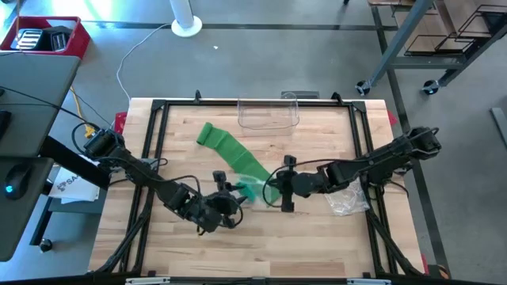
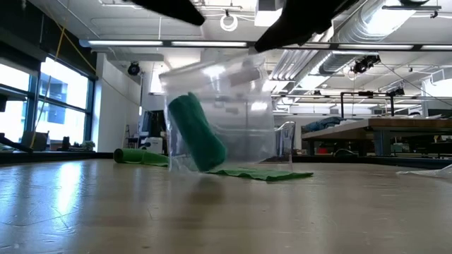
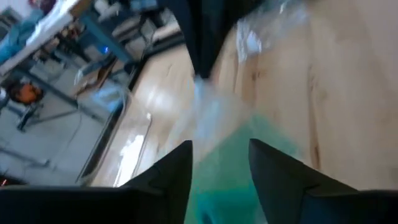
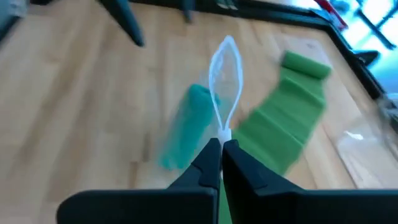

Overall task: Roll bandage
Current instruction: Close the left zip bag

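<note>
Right gripper pinches a clear bag with a teal roll inside.

From above, the right gripper [image 1: 283,192] and left gripper [image 1: 228,198] meet over the green bandage [image 1: 231,154]. At table level the bag [image 2: 222,116] hangs tilted with the teal roll [image 2: 196,132] in it. The left gripper's fingers [image 3: 168,171] stand apart, teal just ahead. The right gripper's fingers [image 4: 208,163] are clamped on the bag's edge, the green bandage just beyond.

Wooden table [image 1: 190,253] with its load

A green bandage [image 1: 230,150] lies unrolled mid-frame; clear container [image 1: 268,113] at top centre; crumpled plastic [image 1: 348,203] at right.
</note>
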